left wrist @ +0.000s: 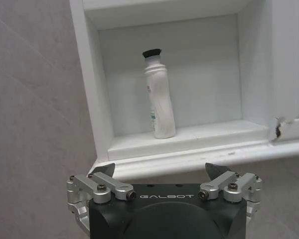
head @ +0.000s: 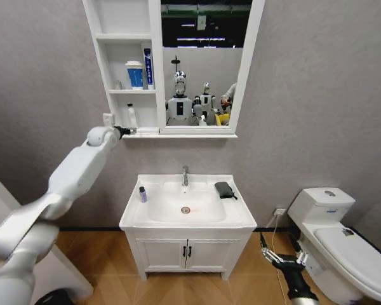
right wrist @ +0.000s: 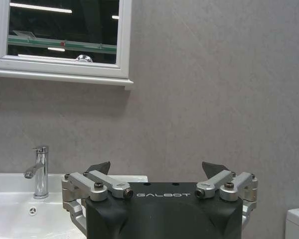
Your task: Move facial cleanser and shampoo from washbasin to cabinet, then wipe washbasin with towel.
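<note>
A white plastic bottle with a black cap (left wrist: 158, 97) stands upright on the lowest open shelf of the white wall-hung cabinet with its tall mirror panel (head: 154, 51). Just in front of that shelf's front edge, and slightly below it, the left gripper (left wrist: 160, 175) is raised on its long white arm, its fingers spread wide and holding nothing. On the shelf above the gripper stand a blue-and-white cup-shaped container (head: 135, 74) and a slim blue box (head: 148, 66) beside it.

Well below the left gripper lies the white rectangular ceramic washbasin with an oval bowl, red-ringed drain and chrome faucet (head: 235, 213). A small purple bottle with a dark cap (head: 142, 194) stands upright on its rim at the robot's left, and the small dark grey-black folded towel (head: 224, 189) lies on the rim at the robot's right, beside the faucet.

The right gripper (head: 282, 258) hangs low, off the basin's right front corner, fingers also spread and empty, with a white toilet (head: 333, 236) just beyond it.
</note>
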